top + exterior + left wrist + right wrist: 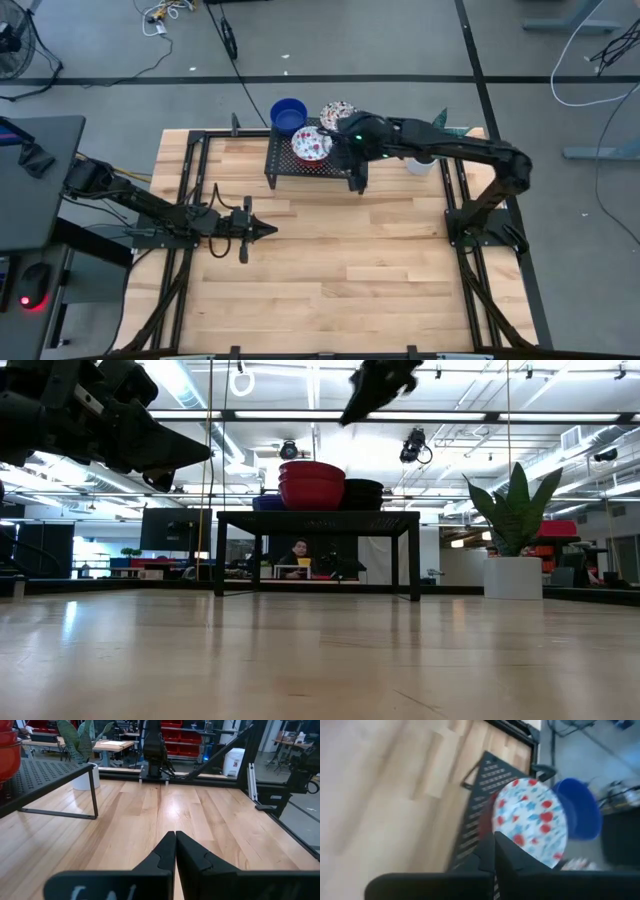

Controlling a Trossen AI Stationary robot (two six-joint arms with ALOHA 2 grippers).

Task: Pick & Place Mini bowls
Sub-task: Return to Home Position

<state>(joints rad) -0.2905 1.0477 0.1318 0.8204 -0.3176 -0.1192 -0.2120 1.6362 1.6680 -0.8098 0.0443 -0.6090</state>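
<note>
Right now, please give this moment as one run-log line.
left gripper shut, empty, over table | right gripper shut, empty, above floral mini bowl on black shelf

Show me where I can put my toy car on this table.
The wide bare wood of the table in front of the shelf, between the left gripper and the right arm's base, is free. The shelf is crowded: bowls sit there, and the right gripper hangs above them.
</note>
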